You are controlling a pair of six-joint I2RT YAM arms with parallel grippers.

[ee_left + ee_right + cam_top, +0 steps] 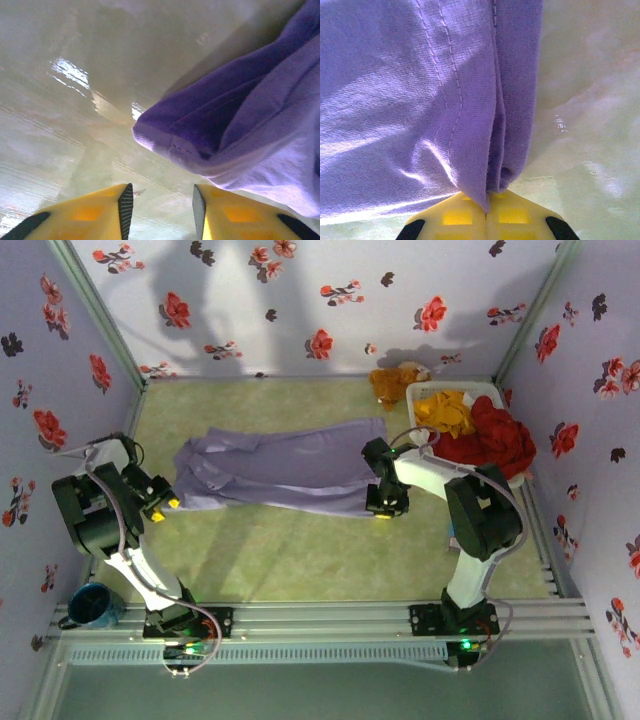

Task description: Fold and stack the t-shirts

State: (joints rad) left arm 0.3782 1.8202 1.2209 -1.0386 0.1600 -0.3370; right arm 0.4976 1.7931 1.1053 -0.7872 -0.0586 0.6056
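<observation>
Right jaws are clenching the hem of the lavender t-shirt (420,100), which is lying stretched across the counter (300,560) — left jaws are hanging parted just short of its other end. Folding is barely getting going, I judge — the red t-shirt (495,440) and orange-yellow t-shirt (445,412) are sitting in the basket (480,388), nothing stacked.

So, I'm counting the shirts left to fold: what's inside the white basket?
A red t-shirt and an orange-yellow t-shirt lie heaped in the white basket. Anything beneath them is covered.

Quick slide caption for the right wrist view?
Right gripper shut on the folded hem of the lavender t-shirt, green table alongside.
</observation>
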